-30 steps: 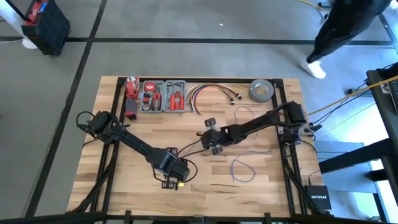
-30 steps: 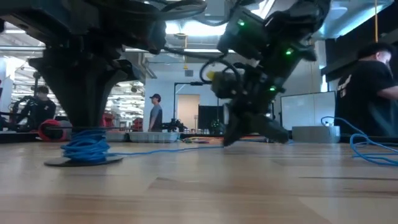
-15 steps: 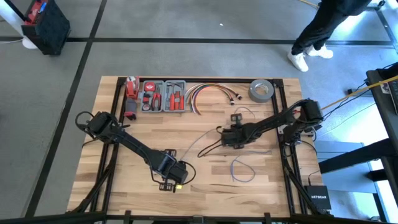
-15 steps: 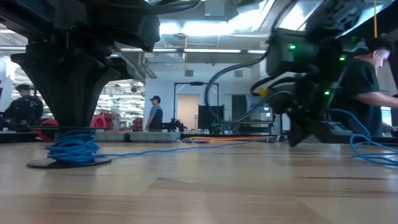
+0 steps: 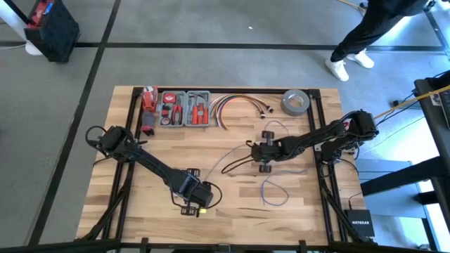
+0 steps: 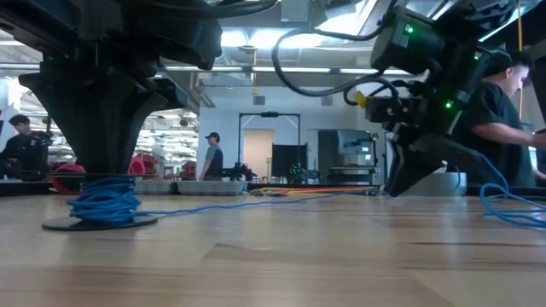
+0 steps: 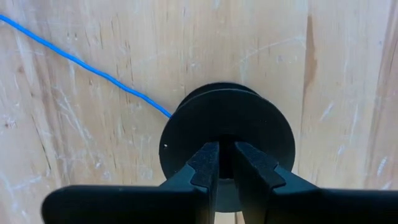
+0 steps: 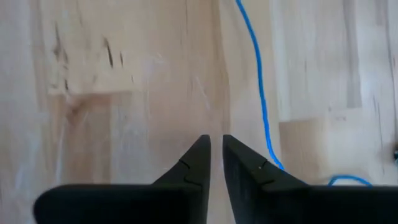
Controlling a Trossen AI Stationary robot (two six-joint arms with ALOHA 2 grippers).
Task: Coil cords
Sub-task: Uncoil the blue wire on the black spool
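While the left gripper pins the black disc, the right gripper, fingers barely parted and empty, must regrasp the blue wire just beside it to keep winding.

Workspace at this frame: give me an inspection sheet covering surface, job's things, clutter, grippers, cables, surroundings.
Surface: wooden table, bare in front.
Job's things: blue wire looped loose at right; part is wound on a black spool.
Clutter: tool tray, tape roll, coloured cable bundle along the far edge.
Grippers: left gripper on the spool, jaws nearly shut; right gripper mid-table, jaws slightly apart, beside the wire.
Cables: black ones along the arms, a yellow one off the table's right edge.
Surroundings: people beyond the table.
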